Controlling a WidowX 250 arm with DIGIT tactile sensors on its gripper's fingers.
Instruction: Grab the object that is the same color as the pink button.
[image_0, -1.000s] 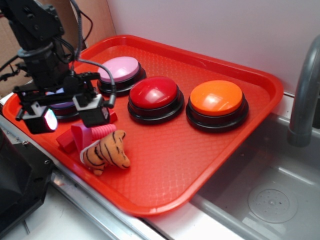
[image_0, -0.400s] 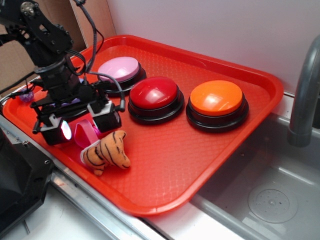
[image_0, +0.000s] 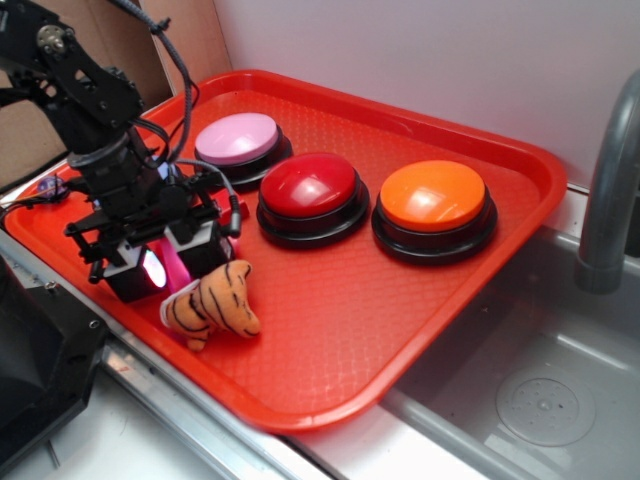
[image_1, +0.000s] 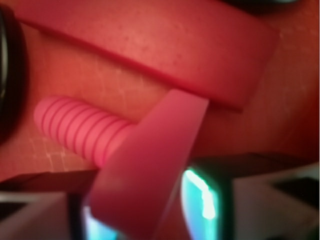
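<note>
The bright-pink toy piece (image_0: 172, 268) lies on the red tray (image_0: 330, 330) at the front left. In the wrist view its flat head (image_1: 145, 175) sits between my fingers and its ribbed stem (image_1: 80, 130) points away to the left. My gripper (image_0: 162, 262) is down at the tray with its jaws closed in against both sides of the head; it also shows in the wrist view (image_1: 150, 215). The pale pink button (image_0: 238, 138) stands behind the gripper at the back left.
An orange striped tiger plush (image_0: 212, 305) lies right beside my gripper. A red block (image_1: 150, 45) lies just beyond the toy. A red button (image_0: 307, 185) and an orange button (image_0: 433, 195) stand mid-tray. A sink (image_0: 540, 400) and faucet (image_0: 610, 180) are at the right.
My gripper moved down over the pink toy piece. Its fingers then drew closer together around the toy's head.
</note>
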